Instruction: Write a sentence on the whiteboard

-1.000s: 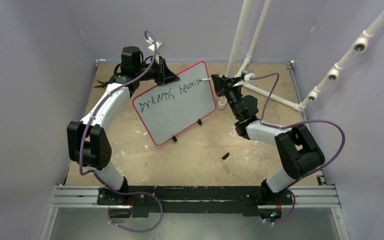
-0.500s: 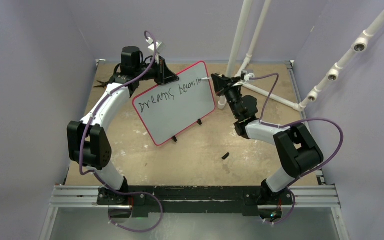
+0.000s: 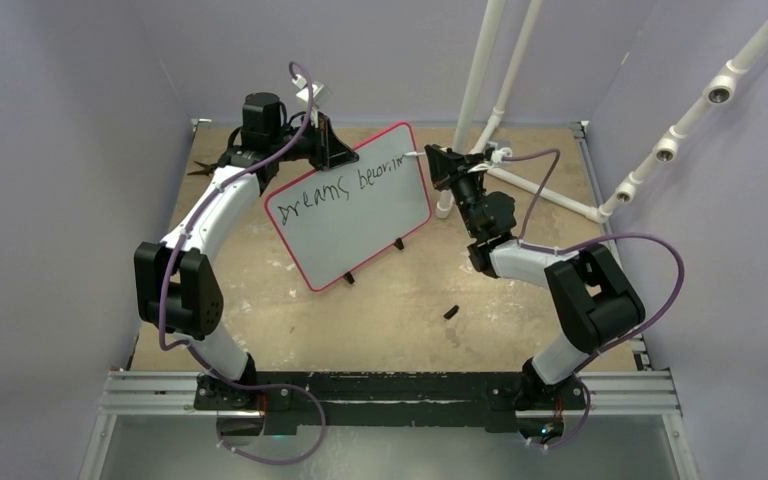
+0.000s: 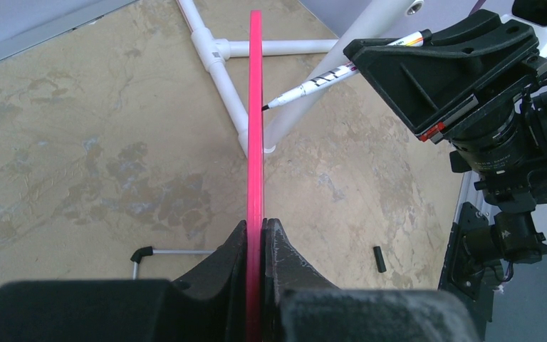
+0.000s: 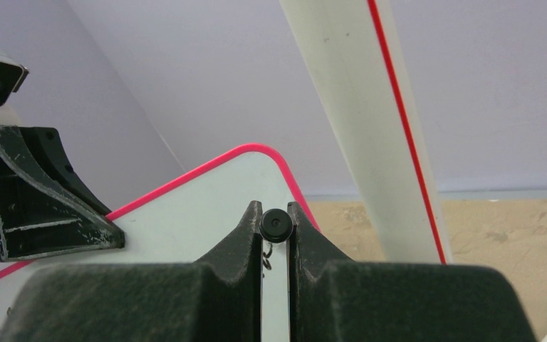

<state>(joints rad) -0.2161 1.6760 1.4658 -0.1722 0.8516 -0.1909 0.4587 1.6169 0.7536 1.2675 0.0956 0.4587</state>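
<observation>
The whiteboard (image 3: pixel 355 215), white with a red-pink rim, stands tilted in the middle of the table. My left gripper (image 3: pixel 332 150) is shut on its upper edge. In the left wrist view the whiteboard (image 4: pixel 256 121) shows edge-on as a pink strip pinched in my left gripper (image 4: pixel 256 229). The sentence (image 3: pixel 338 190) reads "Dreams becomin" in black. My right gripper (image 3: pixel 440 165) is shut on a white marker (image 3: pixel 415 157), whose tip (image 4: pixel 265 107) meets the board near its top right corner. In the right wrist view the marker's black end (image 5: pixel 275 225) sits between the shut fingers (image 5: pixel 242 246).
White PVC pipes (image 3: pixel 480 90) rise behind the board, with a T-shaped foot (image 4: pixel 221 64) on the table. A small black cap (image 3: pixel 451 312) lies on the tan tabletop in front of the right arm. A dark object (image 3: pixel 200 168) lies at the far left edge.
My right gripper and the marker have barely moved at the board's top right corner. The board and the left arm have stayed still.
</observation>
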